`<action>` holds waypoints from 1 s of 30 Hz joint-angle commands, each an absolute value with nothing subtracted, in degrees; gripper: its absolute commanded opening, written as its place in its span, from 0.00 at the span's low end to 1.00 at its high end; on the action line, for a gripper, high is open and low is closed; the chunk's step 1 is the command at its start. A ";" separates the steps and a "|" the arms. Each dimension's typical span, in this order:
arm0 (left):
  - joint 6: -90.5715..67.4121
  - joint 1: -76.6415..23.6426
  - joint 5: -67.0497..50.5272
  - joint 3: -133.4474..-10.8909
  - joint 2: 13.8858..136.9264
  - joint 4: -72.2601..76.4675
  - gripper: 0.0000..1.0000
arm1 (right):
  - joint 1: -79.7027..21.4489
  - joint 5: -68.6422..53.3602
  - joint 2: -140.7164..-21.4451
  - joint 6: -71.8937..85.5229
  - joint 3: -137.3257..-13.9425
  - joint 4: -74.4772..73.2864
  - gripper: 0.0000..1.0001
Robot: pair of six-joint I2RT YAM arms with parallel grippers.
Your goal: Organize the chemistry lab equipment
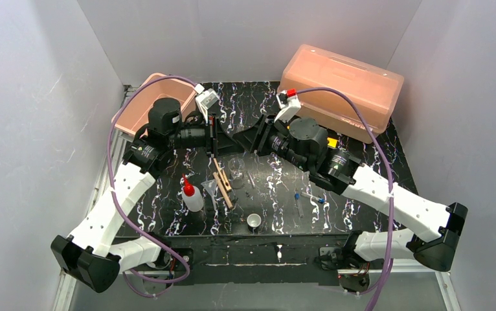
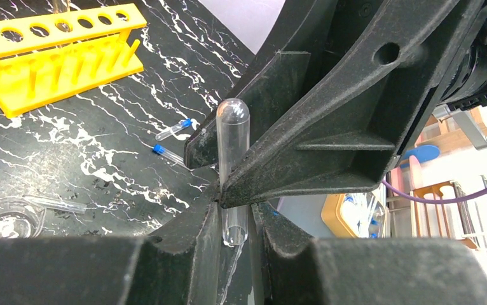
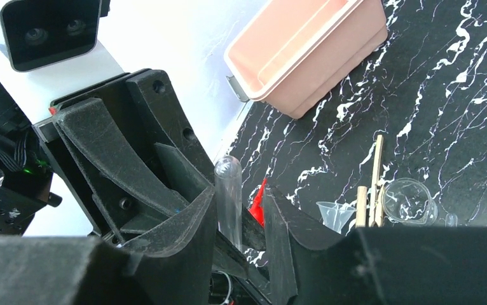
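A clear uncapped tube stands upright between both grippers above the mat's middle. My left gripper is shut on its lower end. My right gripper is open around the same tube; the tube rests against one finger, with a gap to the other. In the top view the left gripper and right gripper meet tip to tip. The squeeze bottle, beaker, wooden clamps, white cup and blue-capped tubes lie on the mat. The yellow rack stands beyond.
An open pink bin sits at the back left and the pink lidded box at the back right. A small clear funnel lies beside the clamps. White walls close in three sides.
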State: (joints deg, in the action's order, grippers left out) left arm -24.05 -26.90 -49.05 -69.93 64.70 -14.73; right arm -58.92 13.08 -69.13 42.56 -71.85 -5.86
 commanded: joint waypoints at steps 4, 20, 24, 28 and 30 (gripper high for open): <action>-23.71 -26.90 -50.89 -72.09 62.41 -15.20 0.11 | -58.91 17.27 -69.96 39.09 -76.40 -3.67 0.37; -22.42 -26.89 -50.47 -71.77 61.50 -17.53 0.27 | -58.10 16.19 -70.69 39.36 -76.83 -4.23 0.17; -21.81 -26.89 -49.44 -73.33 62.29 -21.12 0.74 | -57.86 18.26 -69.76 37.04 -76.46 -5.60 0.03; -19.57 -26.66 -48.56 -75.51 62.67 -24.90 0.95 | -57.42 22.59 -66.54 32.45 -72.75 -4.75 0.01; -18.31 -26.34 -48.36 -77.13 63.07 -27.68 0.96 | -56.62 24.84 -63.81 29.96 -70.08 -4.56 0.01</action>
State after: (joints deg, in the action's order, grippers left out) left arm -21.41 -26.85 -48.36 -72.83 63.75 -22.00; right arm -57.68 18.67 -69.57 36.23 -73.43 -6.63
